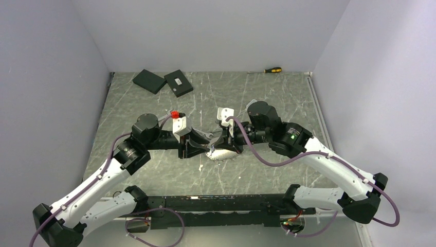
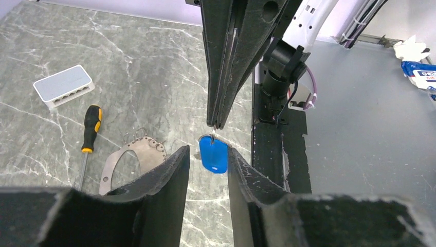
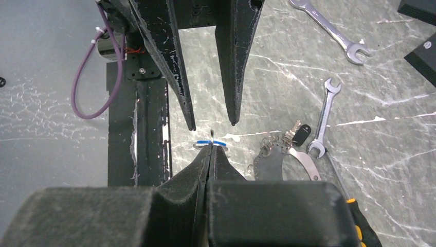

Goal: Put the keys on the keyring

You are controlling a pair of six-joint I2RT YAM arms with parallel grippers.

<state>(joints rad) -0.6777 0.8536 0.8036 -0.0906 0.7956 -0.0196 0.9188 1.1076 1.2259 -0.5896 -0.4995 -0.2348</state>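
Blue tag [image 2: 214, 157] in tight right jaws, between wide-apart left jaws.

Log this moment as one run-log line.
right gripper: shut on blue key | left gripper: open, aimed at key | ringed metal plate: on table
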